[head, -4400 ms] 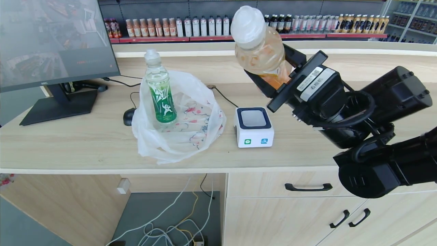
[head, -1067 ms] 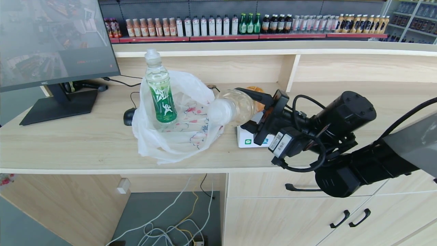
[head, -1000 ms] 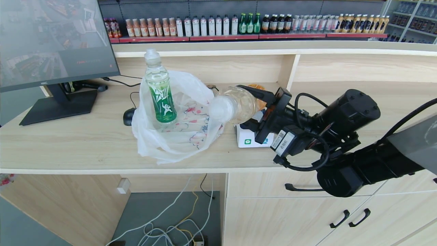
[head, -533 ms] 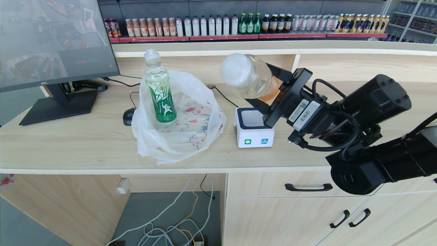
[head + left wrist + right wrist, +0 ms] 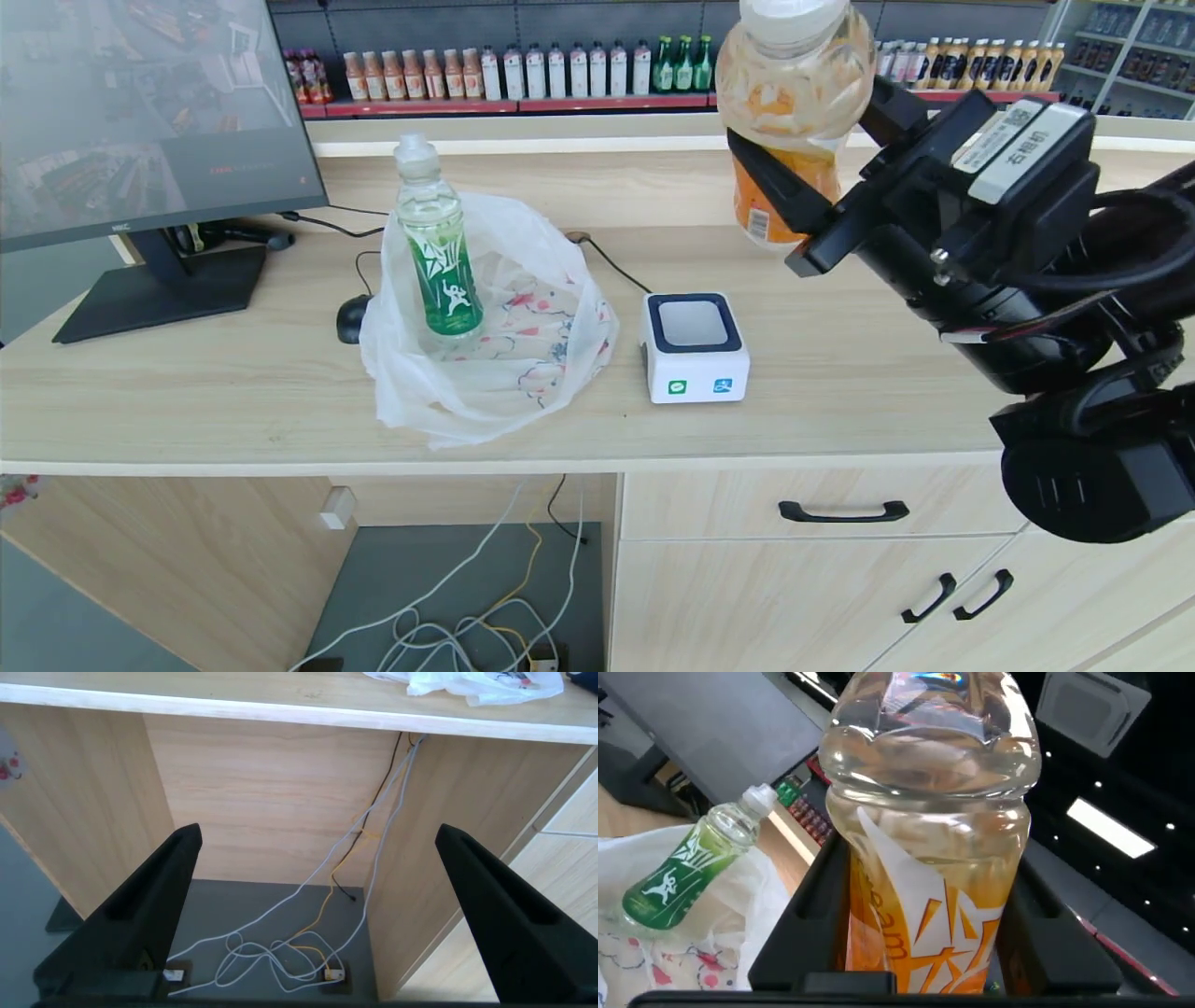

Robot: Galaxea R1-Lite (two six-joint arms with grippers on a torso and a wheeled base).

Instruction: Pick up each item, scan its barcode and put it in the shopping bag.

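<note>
Orange drink bottle is held raised in the air by the right pincer, whose black fingers are clamped on opposite sides of the orange-labelled lower part. It is kept upright, neck upward, and a barcode is seen low on the label, turned towards the robot's left. The bottle is well above the tabletop and well apart from the scanner, to the right of it. From the right wrist, the same bottle is seen gripped inside the right pincer, with clear liquid visible above the label. The left pincer is held above the level of the tabletop with its fingers spread wide and nothing between them; loose cables are seen lying beyond it. On the tabletop, the white scanner is set near the front edge with its dark window facing up. Just beside it, to the left, the white shopping bag is spread open, and a green bottle is stood upright inside it. A dark mouse is placed against the bag's left side, and a monitor is stood farther left. At the back, a shelf is lined with rows of drinks
</note>
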